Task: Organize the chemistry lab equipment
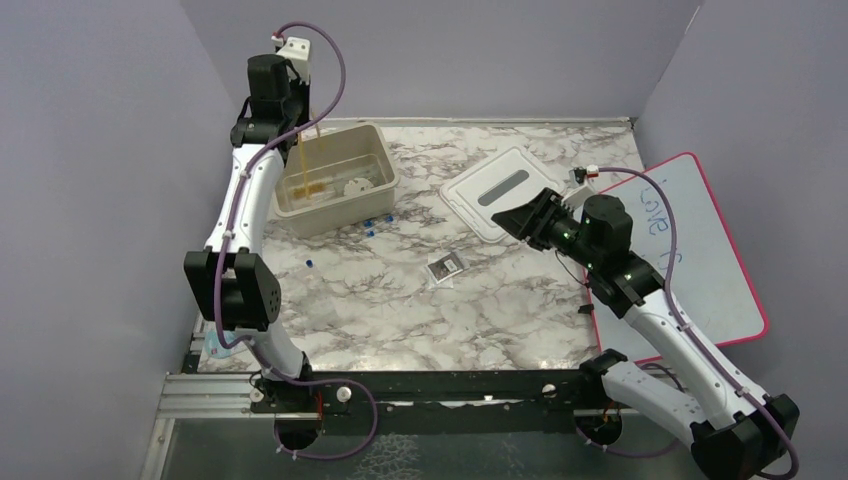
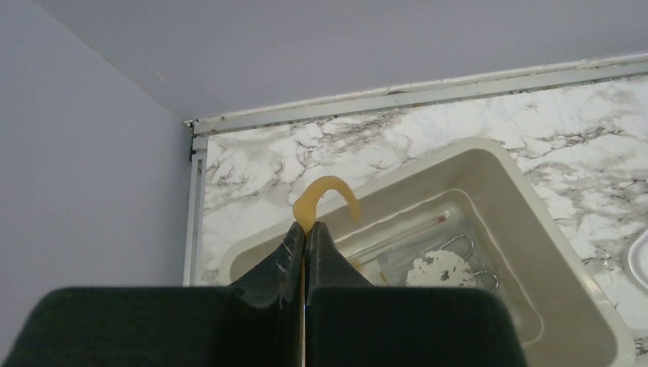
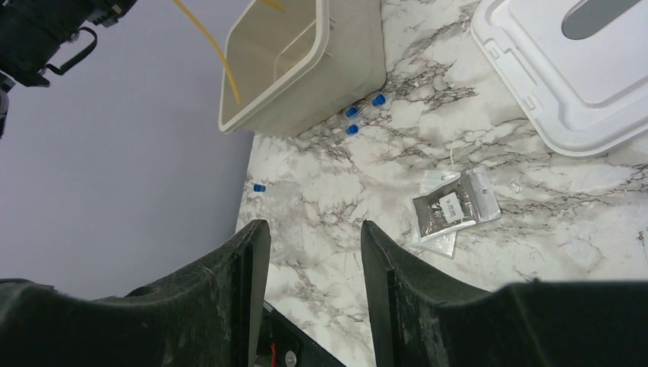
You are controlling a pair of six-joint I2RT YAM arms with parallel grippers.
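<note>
The left wrist view alone shows the left gripper (image 2: 306, 229) with its jaws pressed together on the amber rubber tubing loop (image 2: 330, 189), which curls up in a hook just above the tips. Below it sits the beige bin (image 2: 535, 206), with the looped handles of the metal tongs (image 2: 468, 248) and a patchy white disc (image 2: 435, 267) on its floor. From the top view the tubing (image 1: 300, 160) hangs straight down from that gripper into the bin's left end (image 1: 385, 165), and the bin's contents are only faintly seen. The right wrist view gives the clearest look at the table: the right gripper (image 3: 313, 229) hovers with its jaws spread and nothing between them. Past it lies the black-and-white packet (image 3: 451, 210), near the white lid (image 3: 550, 76). Tiny blue pieces (image 3: 353, 112) lie just beside the bin's wall, and one more (image 3: 259, 187) is near the table's edge. The red-bordered whiteboard (image 1: 700, 250) appears only in the top view, partly covered by the right arm.
</note>
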